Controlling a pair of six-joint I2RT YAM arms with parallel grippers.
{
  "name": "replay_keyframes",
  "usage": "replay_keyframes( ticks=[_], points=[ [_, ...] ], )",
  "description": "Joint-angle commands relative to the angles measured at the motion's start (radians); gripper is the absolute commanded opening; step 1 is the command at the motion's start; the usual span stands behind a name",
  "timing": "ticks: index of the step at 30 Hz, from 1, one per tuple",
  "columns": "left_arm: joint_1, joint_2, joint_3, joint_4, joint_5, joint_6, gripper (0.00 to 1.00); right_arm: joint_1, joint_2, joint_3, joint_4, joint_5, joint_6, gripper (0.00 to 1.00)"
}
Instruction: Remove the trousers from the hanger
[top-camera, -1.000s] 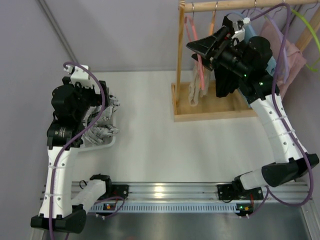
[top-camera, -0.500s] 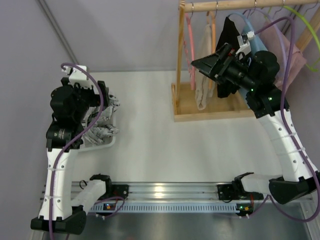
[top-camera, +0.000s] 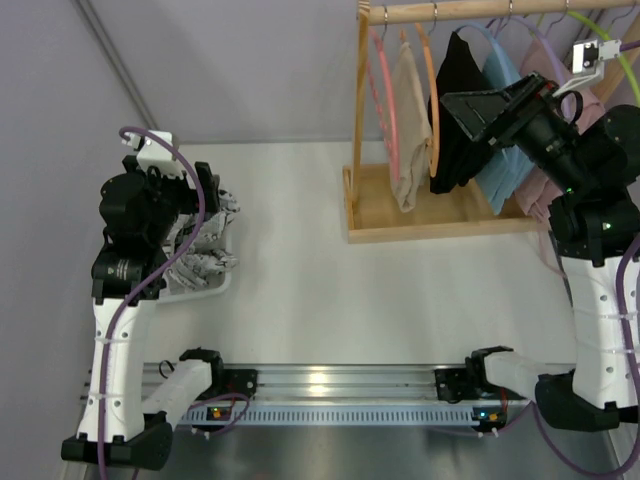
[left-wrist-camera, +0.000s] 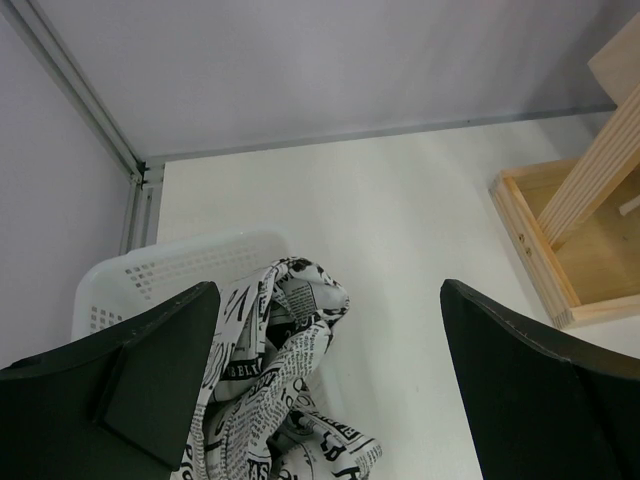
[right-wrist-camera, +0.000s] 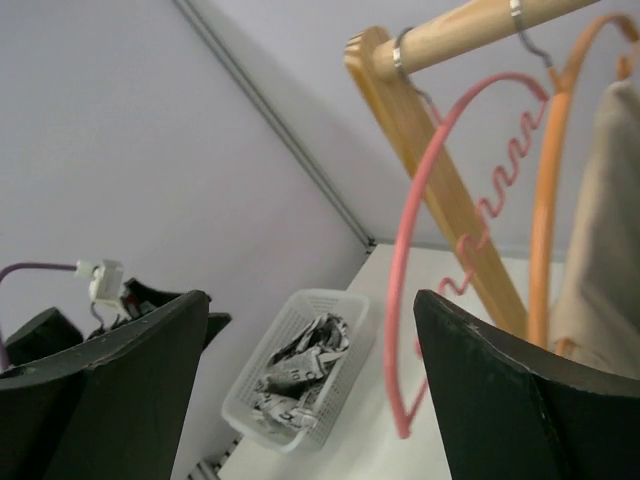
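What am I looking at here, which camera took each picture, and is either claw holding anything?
Two robot arms are bolted to the near edge of a table. The overhead view shows both; the other two come from cameras on each wrist, the black wedges being its own fingers. The left gripper hangs open over a white basket of newsprint-patterned cloth. The right gripper is open near a wooden rack of clothes on hangers. Neither holds anything.

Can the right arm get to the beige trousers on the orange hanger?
Probably yes. Its open fingers are just to the right of the beige trousers, by the black garment, with the orange hanger in between.
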Motion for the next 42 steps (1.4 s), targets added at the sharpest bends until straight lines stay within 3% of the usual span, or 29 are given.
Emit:
replay_keyframes(
  ticks=[1,9,24,31,35,42],
  points=[
    [0.002,-0.003,0.026,0.024,0.017,-0.021,0.98,-0.110,0.072,0.029,-0.049,-0.047,-0.015,0.83],
    [0.002,-0.021,0.003,0.024,0.026,-0.010,0.98,-0.174,0.164,0.024,0.089,-0.180,0.045,0.69],
    [0.002,-0.027,-0.010,0.024,0.025,-0.012,0.98,-0.121,0.333,0.021,0.196,-0.145,0.115,0.65],
    [0.002,-0.046,-0.027,0.024,0.025,0.003,0.98,-0.081,0.390,0.010,0.310,-0.194,0.220,0.55],
    [0.002,-0.052,-0.027,0.024,0.012,0.014,0.98,-0.073,0.410,0.012,0.360,-0.202,0.275,0.40],
    [0.002,-0.050,-0.030,0.024,0.020,0.005,0.98,-0.070,0.416,0.041,0.434,-0.227,0.361,0.03]
  ],
)
